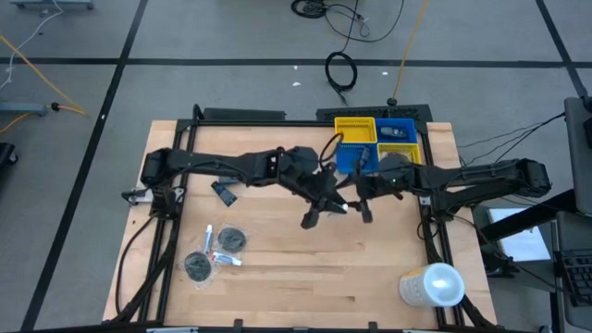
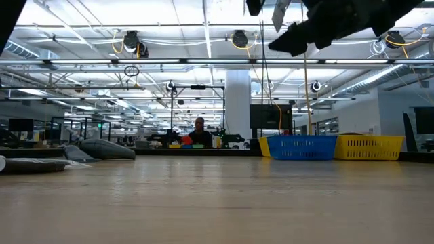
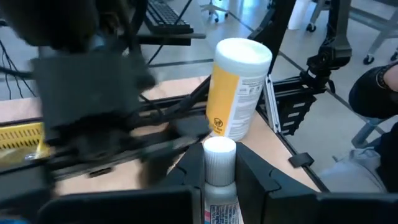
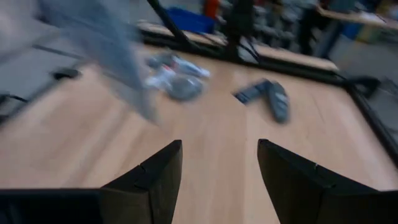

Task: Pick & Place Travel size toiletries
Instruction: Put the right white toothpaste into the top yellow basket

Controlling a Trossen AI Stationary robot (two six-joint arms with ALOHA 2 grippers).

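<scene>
A white tube [image 3: 219, 180] sits pinched in my left claw [image 3: 217, 186] above mid-table, my right claw [image 4: 217, 163] half open and empty beside it, while several toiletries [image 1: 218, 250] wait on the table [image 1: 305, 277], blue bin [image 1: 393, 139] not reached.

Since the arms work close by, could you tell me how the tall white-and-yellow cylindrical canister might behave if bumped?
The tall white-and-yellow cylindrical canister stands upright near the wooden table's corner, so a high sideways knock would probably tip it. Being round, it would likely roll once down. Its smooth label may slip between fingers. The left gripper holds a small white-capped tube.
</scene>
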